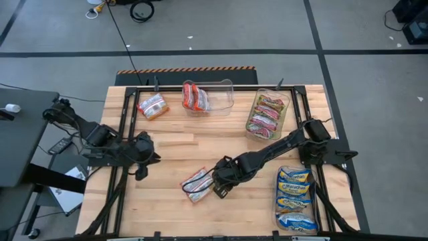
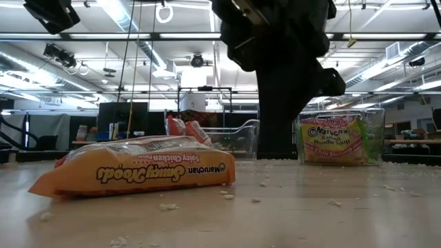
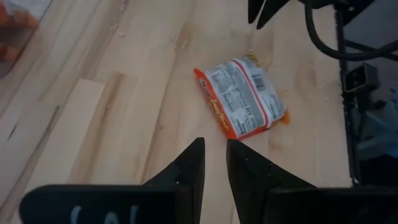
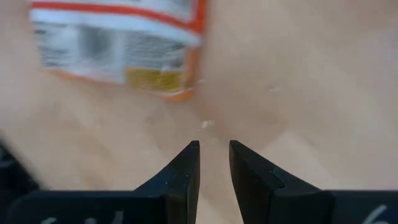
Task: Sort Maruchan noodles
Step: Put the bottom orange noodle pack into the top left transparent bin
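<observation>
Hovering low over the pale wooden counter [image 1: 167,144], the right hand [image 1: 219,189] hangs just beside an orange-and-white flat shiny plastic noodle packet [image 1: 196,183] that lies near the counter's front middle. Its two dark fingers [image 4: 184,171] stand a narrow slit apart with only bare wood between them, grasping nothing; the packet's edge lies ahead of the tips and apart from them. In the low view the same packet [image 2: 134,172] lies flat on the wood, its orange side printed with Maruchan lettering, and pale crumbs are scattered around it.

The left hand [image 1: 146,161] waits over the counter's left side, well apart from that packet, its fingers [image 3: 186,171] likewise nearly together and empty.

A second orange-and-white packet [image 1: 152,106] lies loose near the back left corner. Behind the middle, a clear plastic bin [image 1: 221,86] holds red-and-white packets [image 1: 194,96] standing on edge at its left end. To the right of it another clear bin [image 1: 285,102] holds pink-and-green packets [image 1: 265,115]. At the front right a further clear bin [image 1: 279,201] holds blue-and-yellow packets [image 1: 295,191] laid flat.
</observation>
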Robot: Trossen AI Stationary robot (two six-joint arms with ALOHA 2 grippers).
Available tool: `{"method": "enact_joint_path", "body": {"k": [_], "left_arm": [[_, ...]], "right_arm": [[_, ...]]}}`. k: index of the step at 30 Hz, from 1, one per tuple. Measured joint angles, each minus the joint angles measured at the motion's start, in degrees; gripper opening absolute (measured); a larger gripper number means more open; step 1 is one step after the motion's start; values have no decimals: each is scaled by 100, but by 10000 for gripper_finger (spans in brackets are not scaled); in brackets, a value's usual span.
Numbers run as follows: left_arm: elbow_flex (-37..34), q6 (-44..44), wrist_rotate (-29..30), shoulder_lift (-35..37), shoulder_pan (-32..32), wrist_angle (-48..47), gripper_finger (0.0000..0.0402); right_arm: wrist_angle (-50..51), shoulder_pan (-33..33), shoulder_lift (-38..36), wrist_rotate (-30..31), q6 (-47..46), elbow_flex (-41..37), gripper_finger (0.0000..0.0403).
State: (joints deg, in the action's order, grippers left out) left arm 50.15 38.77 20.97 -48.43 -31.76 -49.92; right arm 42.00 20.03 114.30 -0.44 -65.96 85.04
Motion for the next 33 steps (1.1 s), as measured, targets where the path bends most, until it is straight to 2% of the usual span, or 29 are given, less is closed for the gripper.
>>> {"method": "enact_joint_path", "body": {"k": [3, 6, 13, 17, 22, 25, 28, 30, 33], "left_arm": [[0, -22, -31, 34, -116, -5, 72], [0, -49, -179, 68, -234, -161, 72], [2, 143, -314, 230, -261, -694, 73], [4, 232, -320, 370, -261, -914, 73], [2, 262, -319, 630, -255, -1043, 73], [2, 464, -358, 818, -255, -1039, 73], [3, 751, -383, 963, -262, -1039, 73], [2, 862, -450, 1007, -264, -1035, 73], [2, 826, -467, 1035, -261, -1017, 73]], "right_arm": [[-593, 1, 0, -523, -15, -9, 92], [-1162, 50, 151, -589, -58, 12, 92], [-1769, 81, 919, -919, -144, -10, 92], [-1532, -134, 889, -534, -102, 11, 92], [-1250, -616, 460, 1090, 727, -12, 92], [-1569, -799, 11, 1589, 1373, 33, 91], [-2067, -900, -335, 1568, 2008, 72, 90], [-2589, -917, -417, 1283, 2373, 150, 89], [-3002, -757, -182, 886, 2571, 425, 86]]}}
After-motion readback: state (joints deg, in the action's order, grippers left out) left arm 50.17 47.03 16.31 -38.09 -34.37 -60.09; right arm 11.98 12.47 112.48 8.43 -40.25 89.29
